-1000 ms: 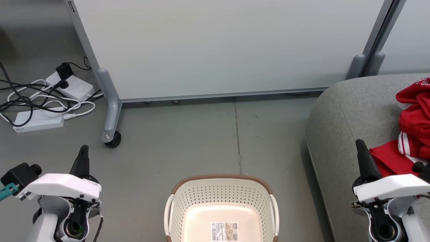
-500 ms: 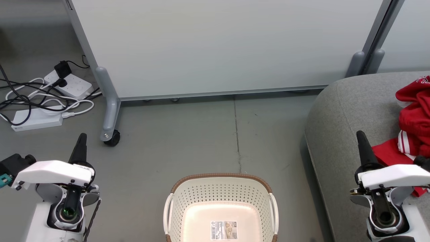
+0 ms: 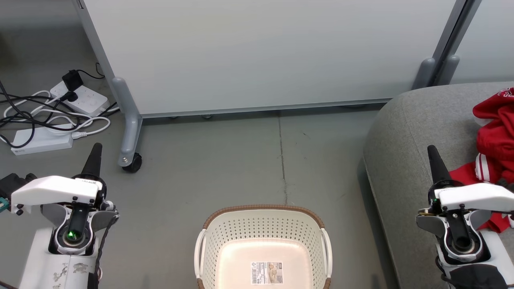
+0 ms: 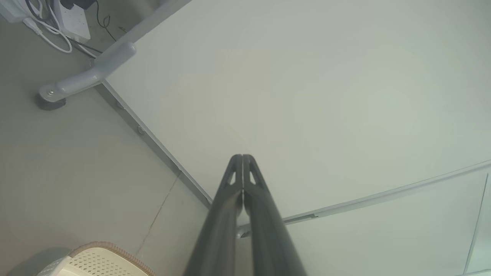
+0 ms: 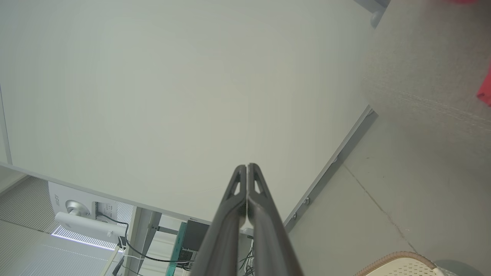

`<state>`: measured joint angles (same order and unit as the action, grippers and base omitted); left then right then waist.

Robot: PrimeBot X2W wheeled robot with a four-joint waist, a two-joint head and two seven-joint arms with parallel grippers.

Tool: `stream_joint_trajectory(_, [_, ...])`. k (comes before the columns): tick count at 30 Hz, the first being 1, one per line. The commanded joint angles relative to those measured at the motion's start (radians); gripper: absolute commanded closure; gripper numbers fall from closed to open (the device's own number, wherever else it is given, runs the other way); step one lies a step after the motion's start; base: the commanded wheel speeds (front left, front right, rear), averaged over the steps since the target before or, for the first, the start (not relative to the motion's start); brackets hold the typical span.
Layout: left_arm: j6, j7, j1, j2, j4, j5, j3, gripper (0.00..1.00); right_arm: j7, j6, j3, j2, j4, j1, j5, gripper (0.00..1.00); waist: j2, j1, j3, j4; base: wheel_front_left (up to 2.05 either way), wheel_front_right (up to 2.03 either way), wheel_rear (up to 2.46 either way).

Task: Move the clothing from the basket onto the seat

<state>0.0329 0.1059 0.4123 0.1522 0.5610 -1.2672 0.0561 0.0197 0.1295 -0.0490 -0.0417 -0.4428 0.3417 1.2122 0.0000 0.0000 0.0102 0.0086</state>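
Observation:
The cream perforated basket (image 3: pixel 263 228) with a brown rim stands on the floor at the bottom centre, holding nothing but a label on its bottom. Red clothing (image 3: pixel 492 136) with white stripes lies heaped on the grey seat (image 3: pixel 405 136) at the right. My left gripper (image 3: pixel 95 150) is shut, up over the floor to the left of the basket (image 4: pixel 96 262); its fingers (image 4: pixel 226 214) press together with nothing between them. My right gripper (image 3: pixel 433 154) is shut too, over the seat's front part beside the clothing. Its fingers (image 5: pixel 228 218) are closed and hold nothing. A corner of the seat (image 5: pixel 425 69) and the basket rim (image 5: pixel 399 262) show in the right wrist view.
A pale grey wheeled partition panel (image 3: pixel 265 56) stands behind the basket, its castor foot (image 3: pixel 130 160) on the left. Power strips and tangled cables (image 3: pixel 48 116) lie on the floor at far left. Grey floor (image 3: pixel 241 160) stretches between panel and basket.
The picture has shifted slightly as the camera moved. Both arms have risen a little in the head view, still shut. Basket and clothing lie where they were.

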Motion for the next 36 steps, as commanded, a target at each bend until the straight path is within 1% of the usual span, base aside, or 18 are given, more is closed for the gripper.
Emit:
stream_joint_trajectory(1, [0.012,0.008,0.038,0.007,0.004,-0.023,0.014,1.0,0.007,0.002,0.0,-0.009,-0.009,0.029,0.027,1.0,0.0,0.0,0.001,0.0,0.0,0.0,0.0])
stream_joint_trajectory(25, [0.063,0.072,0.141,-0.028,0.112,-0.18,0.083,1.0,0.019,0.002,-0.003,-0.011,-0.117,0.119,0.234,1.0,0.0,0.0,0.014,-0.006,0.0,0.0,0.0])
stream_joint_trajectory(36, [0.081,0.095,0.175,-0.041,0.149,-0.235,0.107,1.0,0.023,0.002,-0.004,-0.012,-0.155,0.153,0.306,1.0,0.0,0.0,0.02,-0.008,0.0,0.0,0.0])
